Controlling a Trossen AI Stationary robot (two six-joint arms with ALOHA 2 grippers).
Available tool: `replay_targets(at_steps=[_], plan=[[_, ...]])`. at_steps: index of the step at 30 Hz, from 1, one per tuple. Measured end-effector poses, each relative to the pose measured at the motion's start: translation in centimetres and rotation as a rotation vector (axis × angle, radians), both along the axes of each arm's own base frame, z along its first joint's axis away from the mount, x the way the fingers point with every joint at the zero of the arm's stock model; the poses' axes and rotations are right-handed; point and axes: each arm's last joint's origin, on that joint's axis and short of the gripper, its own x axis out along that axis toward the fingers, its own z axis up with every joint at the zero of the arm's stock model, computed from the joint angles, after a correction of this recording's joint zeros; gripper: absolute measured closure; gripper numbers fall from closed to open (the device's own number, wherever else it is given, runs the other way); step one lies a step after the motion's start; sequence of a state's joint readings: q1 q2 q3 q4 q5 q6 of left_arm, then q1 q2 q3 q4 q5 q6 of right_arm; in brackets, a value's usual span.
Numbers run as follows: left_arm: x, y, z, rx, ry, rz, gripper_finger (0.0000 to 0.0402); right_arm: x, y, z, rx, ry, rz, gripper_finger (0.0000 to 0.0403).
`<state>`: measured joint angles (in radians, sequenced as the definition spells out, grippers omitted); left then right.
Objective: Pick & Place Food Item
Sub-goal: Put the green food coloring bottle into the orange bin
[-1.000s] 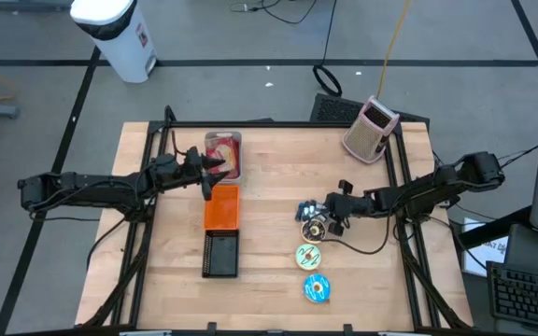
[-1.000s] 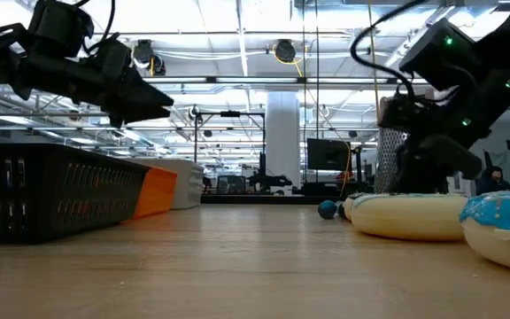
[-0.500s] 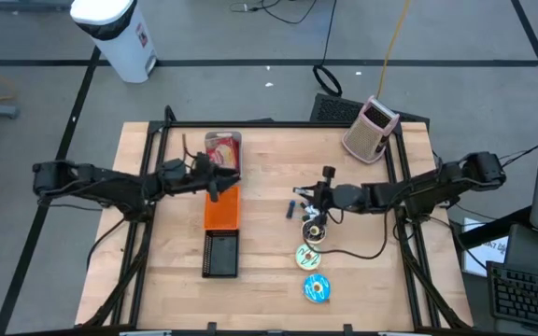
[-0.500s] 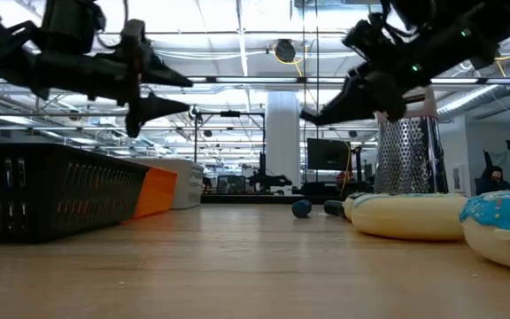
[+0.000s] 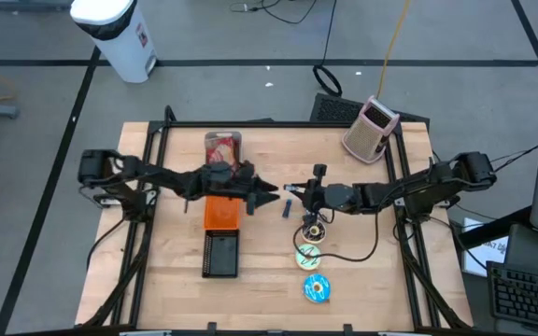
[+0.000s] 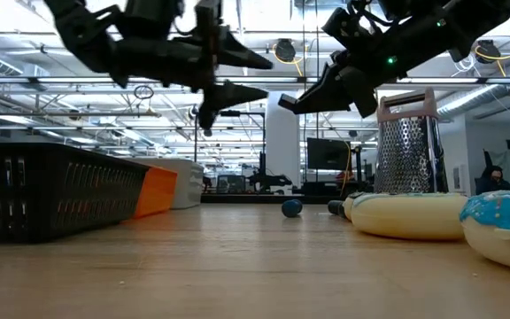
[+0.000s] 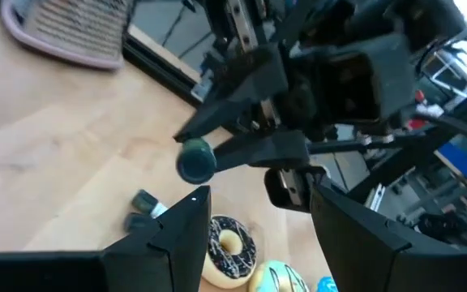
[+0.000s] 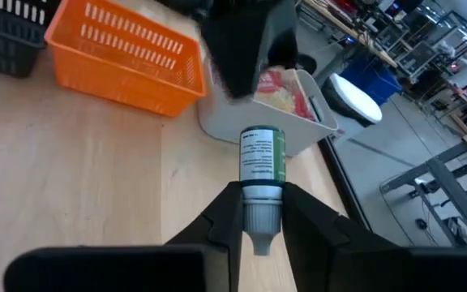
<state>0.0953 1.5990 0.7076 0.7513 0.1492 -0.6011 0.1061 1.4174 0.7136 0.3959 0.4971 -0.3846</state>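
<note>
Blue donut (image 5: 316,289): nearest the front edge, at 5 o'clock from the worktop's (image 5: 269,280) centre.
Mint-green donut (image 5: 308,255): just past the blue one, toward 12 o'clock.
Black basket (image 5: 220,254): at 7 o'clock from centre, end to end with the orange basket.
Chocolate donut (image 5: 312,231): just behind the mint-green donut, below the right arm.
Orange basket (image 5: 220,213): at 12 o'clock of the black basket, partly under the left arm.
Blue piece (image 6: 291,207): small, lying on the worktop near centre, under the two grippers.
Left gripper (image 5: 271,195): raised over the centre, reaching toward 3 o'clock; fingers spread and holding nothing.
Right gripper (image 5: 294,193): raised just at 3 o'clock of the left gripper, tips nearly meeting it; fingers pinching the bottle.
Bottle (image 8: 261,158): green label, off the worktop, gripped at its neck, its free end pointing toward 9 o'clock at the left gripper.
Tub (image 5: 222,152): white, with food inside, at 12 o'clock of the orange basket.
Grater (image 5: 372,128): farthest, at the 1 o'clock corner.
</note>
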Motion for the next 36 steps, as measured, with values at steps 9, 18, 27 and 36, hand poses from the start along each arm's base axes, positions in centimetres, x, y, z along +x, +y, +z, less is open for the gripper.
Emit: replay_targets(at_steps=[9,18,27,36], plan=[[2.7,0.4,-0.7,0.0,0.033,0.031,0.0188,-0.2,0.3,-0.3,-0.019,0.026,-0.01,0.0345],[2.7,0.7,-0.8,0.086,0.049,0.056,0.0188,-0.2,0.3,-0.3,0.01,0.026,-0.028,0.0344],[2.7,1.4,-0.6,0.138,0.042,0.097,0.0188,-0.2,0.7,-0.4,0.11,0.021,0.017,0.0344],[2.7,1.5,-0.6,0.09,0.038,0.088,0.0188,0.1,0.8,0.3,0.074,-0.041,0.06,0.0344]])
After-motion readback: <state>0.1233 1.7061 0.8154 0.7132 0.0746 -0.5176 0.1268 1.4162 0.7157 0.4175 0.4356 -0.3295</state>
